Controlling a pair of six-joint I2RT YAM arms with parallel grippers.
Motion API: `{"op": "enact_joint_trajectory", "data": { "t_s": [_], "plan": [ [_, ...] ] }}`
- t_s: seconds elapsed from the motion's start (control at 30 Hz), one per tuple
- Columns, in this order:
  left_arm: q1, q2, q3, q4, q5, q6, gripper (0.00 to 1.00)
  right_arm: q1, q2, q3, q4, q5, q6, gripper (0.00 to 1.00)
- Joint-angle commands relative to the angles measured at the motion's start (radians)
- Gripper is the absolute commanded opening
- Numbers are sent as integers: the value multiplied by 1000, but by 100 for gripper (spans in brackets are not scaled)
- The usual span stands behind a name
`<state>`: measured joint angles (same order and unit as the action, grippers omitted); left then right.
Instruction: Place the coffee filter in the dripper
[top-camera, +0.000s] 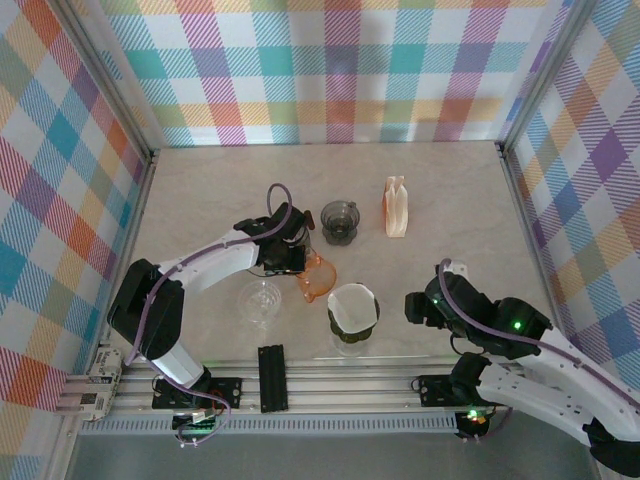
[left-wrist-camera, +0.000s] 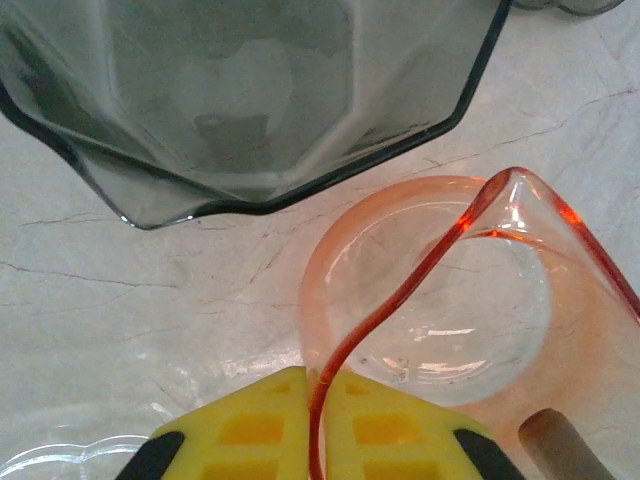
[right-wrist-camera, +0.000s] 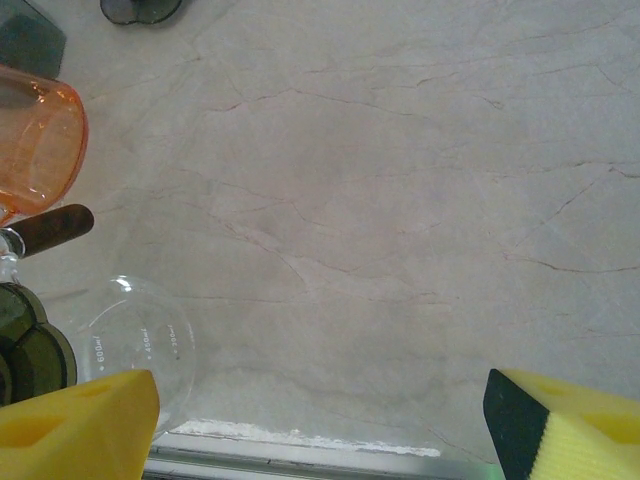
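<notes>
- Table (top-camera: 450, 200): marble-look; right gripper (right-wrist-camera: 320, 425) hangs over it, jaws wide apart, empty.
- Orange dripper (left-wrist-camera: 440, 300): rim pinched by the closed left gripper (left-wrist-camera: 318, 430). Best kept level and moved slowly, since the thin wall may slip.
- Grey dripper (left-wrist-camera: 250, 100): just ahead of those fingers; steer clear.
- Coffee filter (top-camera: 353, 306): white, right of the left fingers, well apart.

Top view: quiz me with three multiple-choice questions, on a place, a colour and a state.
1. Where is the filter stack from the grey dripper? A left B right C in front
2. What colour is the dripper in the left gripper? A orange B blue C green
3. The right gripper is: A open B shut on a filter C shut on a cup
B: it stands to the right. A: the pinched rim is orange. A: jaws wide apart, nothing between.
</notes>
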<state>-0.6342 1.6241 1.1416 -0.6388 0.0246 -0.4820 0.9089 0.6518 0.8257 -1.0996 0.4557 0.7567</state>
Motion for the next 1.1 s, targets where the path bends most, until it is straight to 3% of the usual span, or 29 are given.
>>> {"op": "enact_joint_trajectory", "data": {
  "t_s": [0.0,0.13,0.57,1.07],
  "plan": [
    [-7,1,23,-42,1,-2,6,-3,7,-21,13,-26,30,86],
    [-6,-5,56,-61,10,-1,0,-3,12,-40,20,-43,57,86],
    [-7,-97,163,-171,23,-10,0,-4,35,-148,86,-161,147,84],
    [15,-166,225,-254,26,-10,0,17,-12,-373,355,-491,132,76]
  ]
}}
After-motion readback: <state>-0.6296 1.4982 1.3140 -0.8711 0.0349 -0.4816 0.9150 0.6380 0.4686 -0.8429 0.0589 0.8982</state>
